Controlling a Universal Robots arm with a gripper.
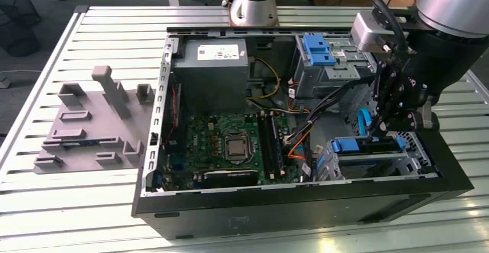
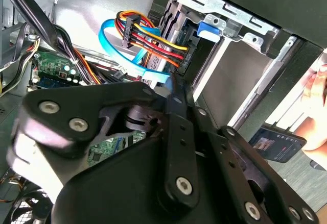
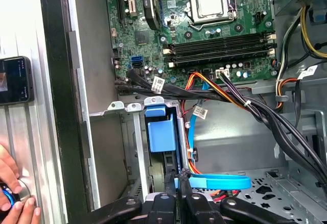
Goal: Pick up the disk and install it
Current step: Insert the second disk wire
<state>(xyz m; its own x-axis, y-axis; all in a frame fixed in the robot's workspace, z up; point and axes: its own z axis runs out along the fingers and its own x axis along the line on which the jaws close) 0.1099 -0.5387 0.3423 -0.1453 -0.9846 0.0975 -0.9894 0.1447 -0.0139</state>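
On the exterior view's left, a grey fixture (image 1: 91,127) with upright blocks and slots sits on the slatted table (image 1: 77,207), just beside the open computer case (image 1: 306,207). Inside the case, toward its left, a grey metal box (image 1: 210,70) with a white sticker stands above the green motherboard (image 1: 221,144), whose processor and memory sticks lie face up. Further right, orange, yellow and black cables cross the gap to the drive cages, and a blue latch bracket (image 1: 317,50) tops the upper cage. I hang over the lower cage at the exterior view's right, my gripper (image 1: 384,131) reaching down into it. The disk (image 1: 353,146) sits in that cage, its blue carrier frame facing up. In the first wrist view the disk (image 3: 161,132) stands in its slot between the metal cage walls, and my gripper (image 3: 179,180) is right at its near edge, fingers (image 3: 171,185) drawn almost together with only a sliver between them. I cannot tell whether they pinch the edge of the disk or merely press against it. A flat blue cable (image 3: 219,182) loops past just beside my fingertips. In the second wrist view a red, yellow and black cable plug (image 2: 148,38) and a blue ribbon run to the back of the cage. Outside the case wall, a person holds a phone (image 3: 15,80) in their hand (image 3: 13,193).
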